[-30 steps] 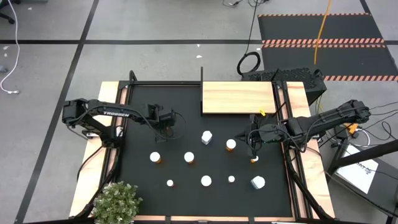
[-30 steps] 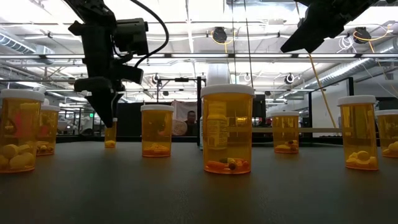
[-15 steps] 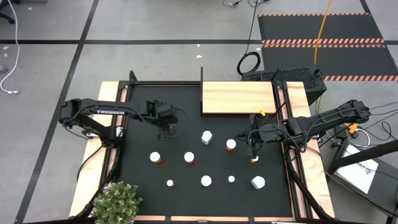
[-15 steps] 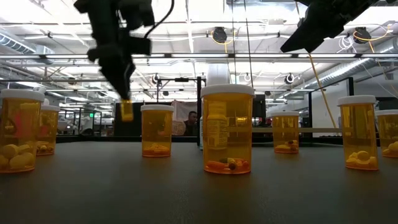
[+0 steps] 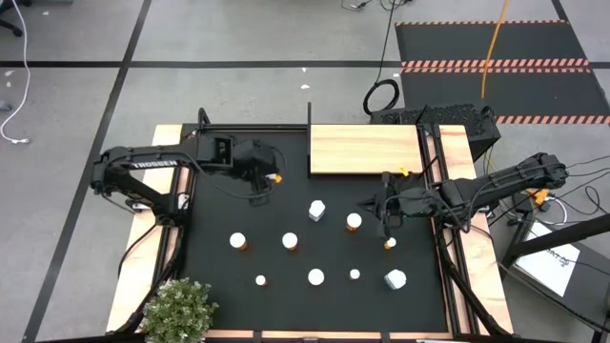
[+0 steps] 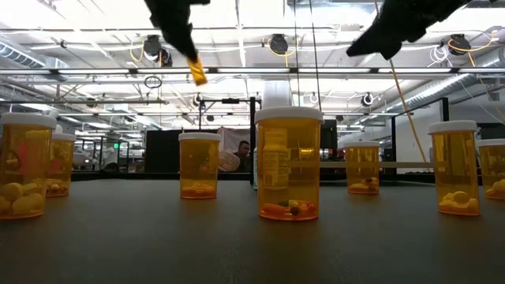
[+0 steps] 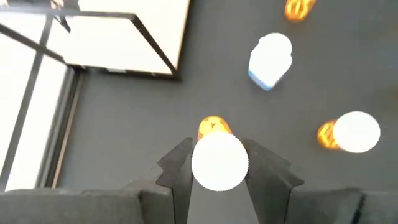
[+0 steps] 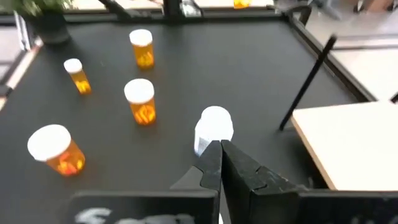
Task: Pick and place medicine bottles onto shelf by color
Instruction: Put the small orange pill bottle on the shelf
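Observation:
My left gripper (image 5: 264, 173) is shut on a small orange bottle with a white cap (image 6: 197, 72), held high above the black mat (image 5: 219, 210), left of the light-wood shelf (image 5: 365, 150). My right gripper (image 5: 386, 215) is shut and empty. It hovers beside an orange bottle (image 5: 354, 221), with another (image 5: 389, 244) nearby. Two white bottles (image 5: 316, 210) (image 5: 395, 279) and several orange ones (image 5: 290, 241) stand upright on the mat. The shelf lies flat at the far edge. My left gripper pinches the small bottle between its two fingers (image 7: 177, 168), one on each side of the white cap (image 7: 219, 163). The orange body (image 7: 213, 126) points away past the fingertips. The bottle is lifted clear of the mat and hangs tilted below the fingers.
A potted plant (image 5: 178, 310) stands at the near left corner. A black post (image 5: 309, 114) rises at the shelf's far left corner. Wooden side rails (image 5: 133, 276) border the mat. A person (image 6: 241, 150) shows in the room behind the table.
My left gripper has risen with the small orange bottle and gone toward the far edge and the shelf. The bottle, which stood on the mat, is now lifted clear, high up and tipped.

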Tool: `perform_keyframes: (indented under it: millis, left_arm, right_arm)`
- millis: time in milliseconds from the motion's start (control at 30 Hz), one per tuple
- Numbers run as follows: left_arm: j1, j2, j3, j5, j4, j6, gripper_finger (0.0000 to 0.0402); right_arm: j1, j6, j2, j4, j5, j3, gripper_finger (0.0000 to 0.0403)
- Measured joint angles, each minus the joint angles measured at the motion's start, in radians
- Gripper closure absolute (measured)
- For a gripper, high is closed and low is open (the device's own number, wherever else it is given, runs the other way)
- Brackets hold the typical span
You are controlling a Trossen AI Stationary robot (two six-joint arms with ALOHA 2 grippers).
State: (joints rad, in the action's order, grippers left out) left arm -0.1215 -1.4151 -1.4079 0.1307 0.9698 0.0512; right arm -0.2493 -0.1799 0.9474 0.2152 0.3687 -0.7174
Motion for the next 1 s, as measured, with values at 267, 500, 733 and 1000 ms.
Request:
perform_keyframes:
  millis: [267,500,733,1000]
  left_arm:
    - [0.036,-0.010,-0.071,0.000,-0.053,0.016,0.0271]
    - [0.114,-0.088,-0.070,0.000,-0.176,0.019,0.0271]
    - [0.198,-0.185,-0.071,0.012,-0.342,0.045,0.0271]
    - [0.225,-0.266,-0.072,0.032,-0.405,0.062,0.0271]
  right_arm:
    - [0.000,0.017,0.004,-0.316,0.011,0.082,0.0403]
    - [0.000,0.050,0.159,-0.505,0.024,0.056,0.0367]
    - [0.020,0.117,0.293,-0.508,0.025,-0.004,0.0285]
    - [0.034,0.149,0.375,-0.558,0.022,-0.008,0.0207]
